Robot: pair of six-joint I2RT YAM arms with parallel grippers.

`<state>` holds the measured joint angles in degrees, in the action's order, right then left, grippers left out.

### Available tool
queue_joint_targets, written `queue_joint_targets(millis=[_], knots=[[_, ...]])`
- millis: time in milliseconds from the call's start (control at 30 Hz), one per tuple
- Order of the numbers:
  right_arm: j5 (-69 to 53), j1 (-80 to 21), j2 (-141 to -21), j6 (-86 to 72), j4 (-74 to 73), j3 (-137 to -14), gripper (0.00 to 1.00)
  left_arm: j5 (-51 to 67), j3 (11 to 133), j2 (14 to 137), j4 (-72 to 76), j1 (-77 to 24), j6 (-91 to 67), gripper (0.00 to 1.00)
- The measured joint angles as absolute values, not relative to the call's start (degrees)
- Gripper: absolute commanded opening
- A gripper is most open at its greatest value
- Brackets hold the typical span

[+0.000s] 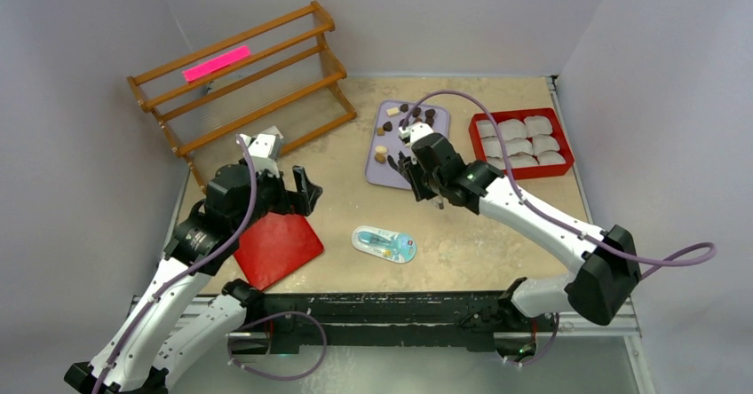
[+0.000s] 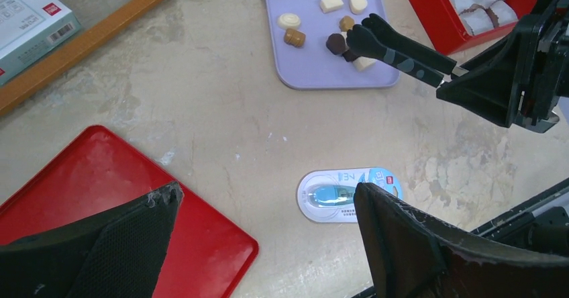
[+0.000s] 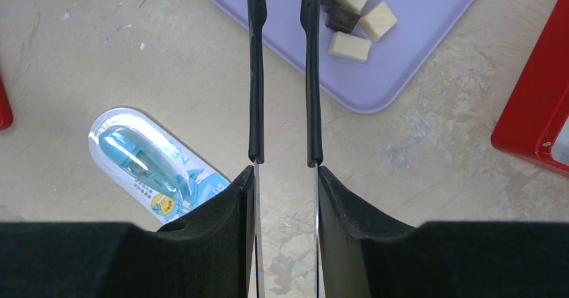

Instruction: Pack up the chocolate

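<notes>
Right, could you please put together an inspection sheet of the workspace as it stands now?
Surface: beige mottled table, faint scuffs.
Job's things: chocolate, dark and pale pieces, loose on the lavender tray; red box of white paper cups beside the tray.
Clutter: blue-and-white packet mid-table; red lid lying flat by the left arm; pink strip on the wooden rack.
Grippers: left gripper open, holding nothing; right gripper shut on tweezers, tips over the tray beside a dark piece.
Cables: purple cable along each arm, one looping past the table's right edge.
Surroundings: plain grey walls.
</notes>
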<state>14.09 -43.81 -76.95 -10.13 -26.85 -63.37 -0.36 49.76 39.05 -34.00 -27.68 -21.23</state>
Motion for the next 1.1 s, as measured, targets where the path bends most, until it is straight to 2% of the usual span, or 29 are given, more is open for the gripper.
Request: queue_joint_targets(millis=[200,1100], knots=[[12.08,-43.03,-81.25,-10.41,-26.79,-68.47,0.38,-2.22,49.76,39.31,-34.06,-27.66,-21.23,1.00],[9.45,-41.50,-95.53,-6.94,-26.87,-77.06,0.42,-4.45,49.58,39.35,-35.33,-27.68,-21.21,0.99]])
